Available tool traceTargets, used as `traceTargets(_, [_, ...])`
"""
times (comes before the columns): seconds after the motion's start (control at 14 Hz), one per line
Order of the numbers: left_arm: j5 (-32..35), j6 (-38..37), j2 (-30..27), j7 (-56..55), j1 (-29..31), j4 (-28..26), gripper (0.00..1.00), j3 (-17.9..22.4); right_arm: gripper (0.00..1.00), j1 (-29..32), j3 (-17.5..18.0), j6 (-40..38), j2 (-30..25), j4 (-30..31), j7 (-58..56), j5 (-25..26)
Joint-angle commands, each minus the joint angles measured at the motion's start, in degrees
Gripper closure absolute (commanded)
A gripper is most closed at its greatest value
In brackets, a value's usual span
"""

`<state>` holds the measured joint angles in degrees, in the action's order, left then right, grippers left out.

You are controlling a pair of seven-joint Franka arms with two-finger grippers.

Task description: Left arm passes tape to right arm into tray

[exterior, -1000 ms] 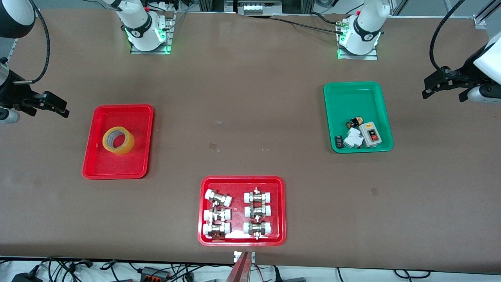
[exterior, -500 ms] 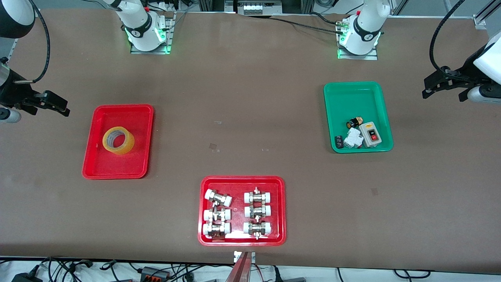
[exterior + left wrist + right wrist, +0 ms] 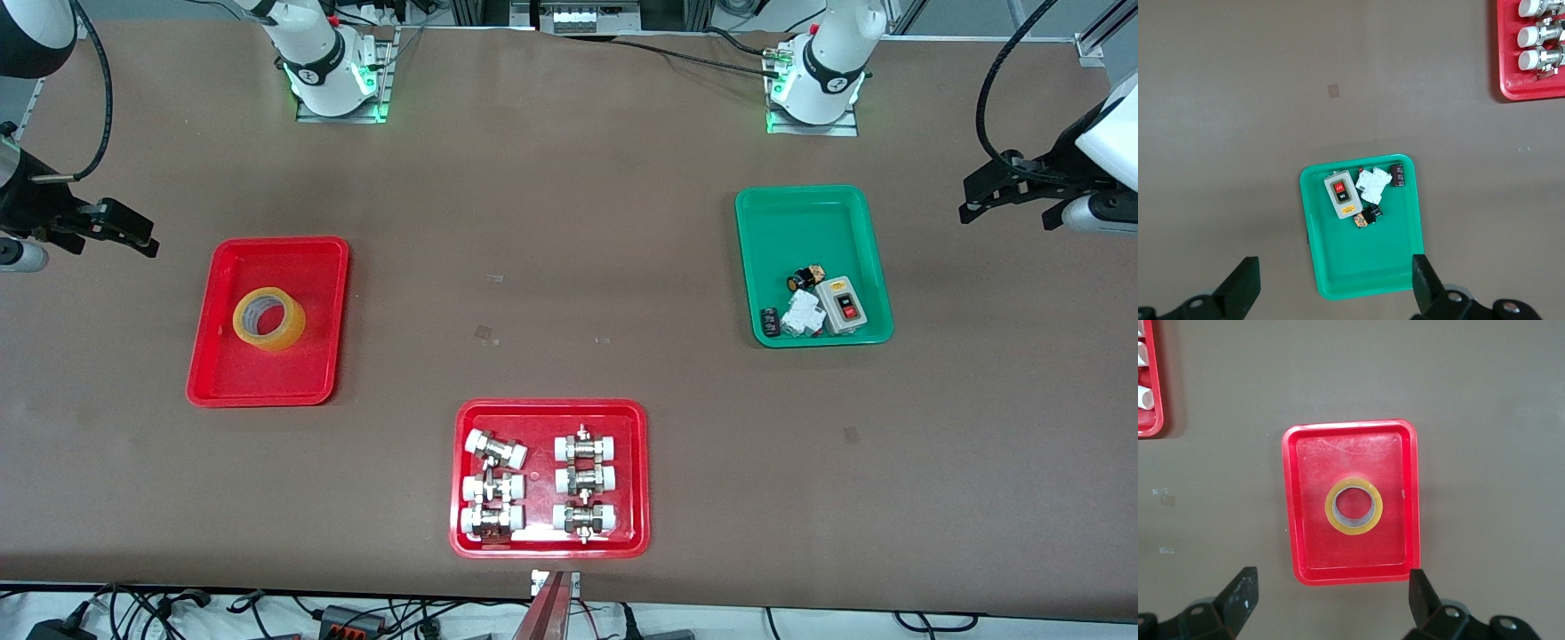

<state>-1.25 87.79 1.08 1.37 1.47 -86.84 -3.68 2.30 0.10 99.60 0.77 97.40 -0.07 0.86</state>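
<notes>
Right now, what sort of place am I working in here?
Most likely a robotics lab bench, not a home or kitchen: two arm bases bolted along a brown-covered table, sorted parts in a green tray and a red tray of metal fittings, and the tape lying in its plain red tray.

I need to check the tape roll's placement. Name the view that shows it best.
The right wrist view: it looks straight down on the tape roll, lying flat and centred in the plain red tray. The front view shows it smaller and at an angle. The left wrist view misses it.

White jointed arms [image 3: 307,44] with dark bands, black cables, black end effectors [image 3: 116,229].
</notes>
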Motion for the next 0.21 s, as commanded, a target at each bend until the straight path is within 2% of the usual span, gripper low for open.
traceTargets(0.0, [0.9,-0.5,-1.1,0.3,0.2,-0.4,0.0,-0.1,0.0,1.1,1.0,-1.1,-1.7,0.7,-0.3,0.1])
traceTargets(0.14, [0.9,-0.6,-1.1,0.3,0.2,-0.4,0.0,-0.1,0.0,1.1,0.9,-1.4,-1.7,0.7,-0.3,0.1])
